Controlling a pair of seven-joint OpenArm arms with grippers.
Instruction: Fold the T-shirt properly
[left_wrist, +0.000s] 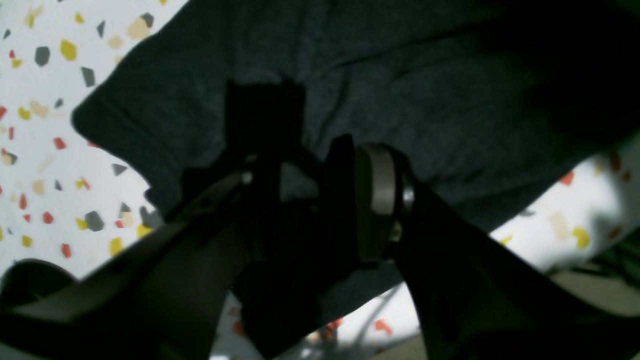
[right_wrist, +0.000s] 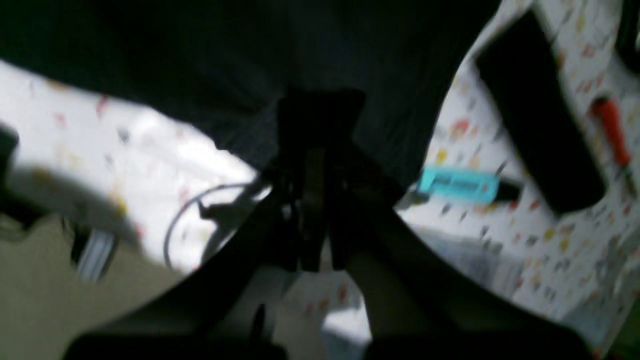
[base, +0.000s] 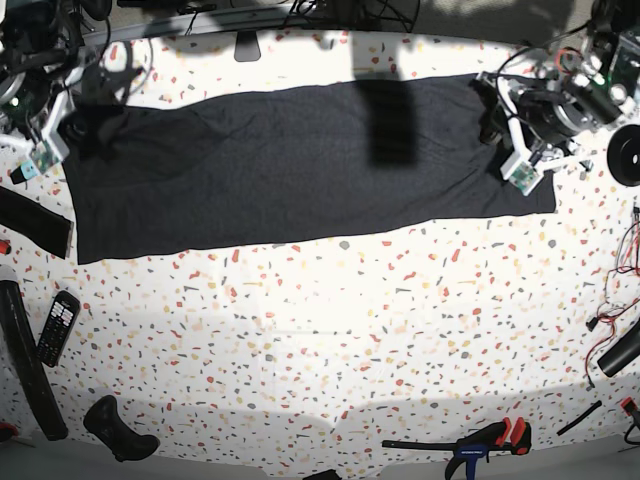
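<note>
The T-shirt lies as a long dark band across the far half of the speckled table, plain side up. My left gripper stands at the band's right end. In the left wrist view the left gripper has its jaws apart over the T-shirt, close to a cloth edge. My right gripper is at the band's left end. In the blurred right wrist view the right gripper is shut, with creases of the T-shirt running into its tips.
A black strap, a remote control and a long black bar lie at the left. A black handle-shaped object and a red-handled clamp sit near the front edge. A black roll and cables are at the right.
</note>
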